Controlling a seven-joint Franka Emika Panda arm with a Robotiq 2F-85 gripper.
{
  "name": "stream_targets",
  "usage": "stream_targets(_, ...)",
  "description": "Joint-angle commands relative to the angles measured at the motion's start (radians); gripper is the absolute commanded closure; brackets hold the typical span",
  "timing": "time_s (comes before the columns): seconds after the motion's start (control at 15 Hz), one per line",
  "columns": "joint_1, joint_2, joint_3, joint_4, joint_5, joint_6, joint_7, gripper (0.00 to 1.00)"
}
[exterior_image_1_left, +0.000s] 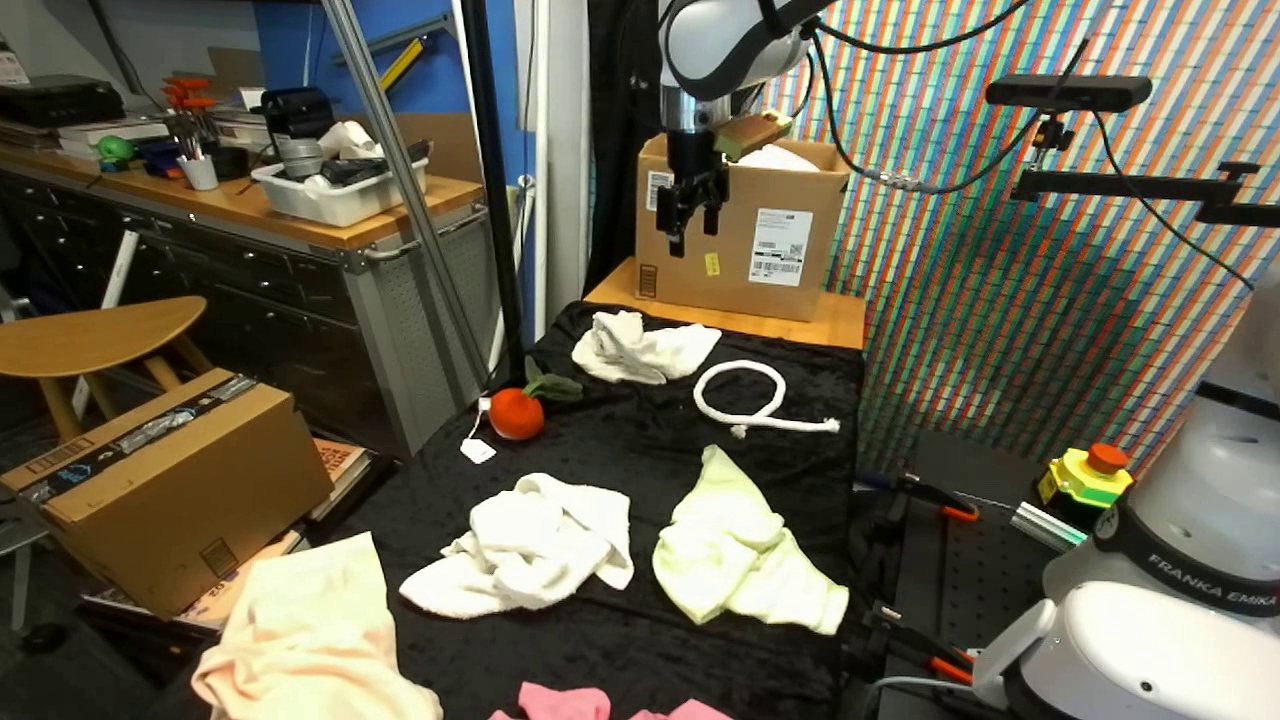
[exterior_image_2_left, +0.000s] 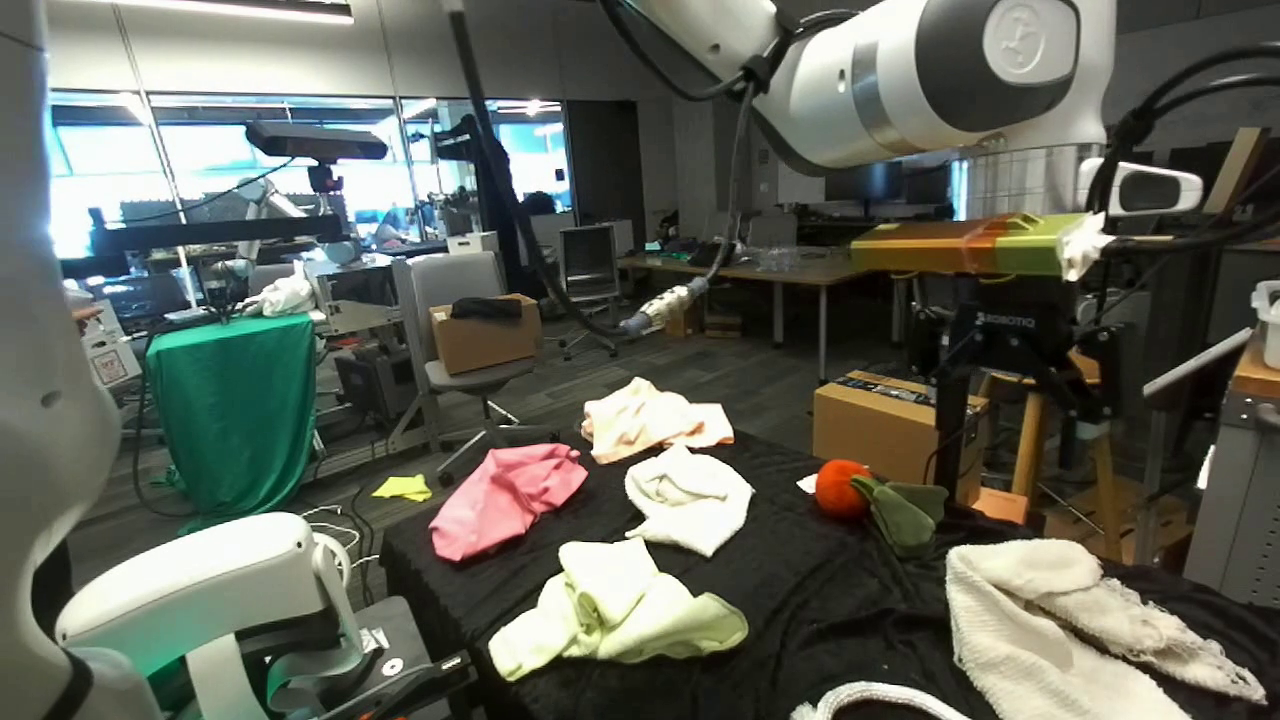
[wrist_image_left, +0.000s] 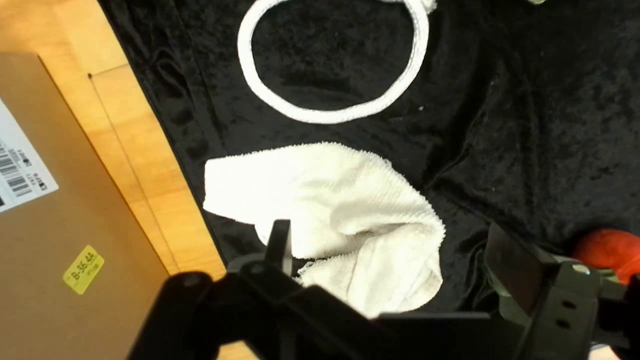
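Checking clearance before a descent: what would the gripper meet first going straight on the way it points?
Likely the crumpled white cloth beside the rope loop; in the wrist view it lies ahead of the open gripper, in line with its gap. Depth is unclear.

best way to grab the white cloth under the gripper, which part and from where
I'd likely pinch the white cloth at the fold near its middle, coming straight down from above. In the wrist view it seems to bunch into a ridge there, giving a pinch something to close on, while its squared end looks flatter. The gripper hangs open above it.
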Motion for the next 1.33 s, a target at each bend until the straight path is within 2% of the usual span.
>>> stream_targets(0.0, -0.027, 0.166, 0.004, 0.226, 0.019, -0.056, -0.066, 0.00)
stream_targets(0.2, -0.047, 0.260, 0.013, 0.331, 0.028, -0.056, -0.097, 0.00)
stream_targets(0.4, -0.070, 0.340, 0.024, 0.386, 0.058, -0.003, -0.093, 0.00)
stream_targets(0.73, -0.135, 0.429, 0.077, 0.393, 0.223, 0.087, -0.115, 0.00)
stream_targets(1.07, -0.125, 0.539, 0.072, 0.424, 0.232, 0.170, -0.075, 0.00)
stream_targets(1.27, -0.112, 0.588, 0.068, 0.447, 0.218, 0.180, -0.056, 0.00)
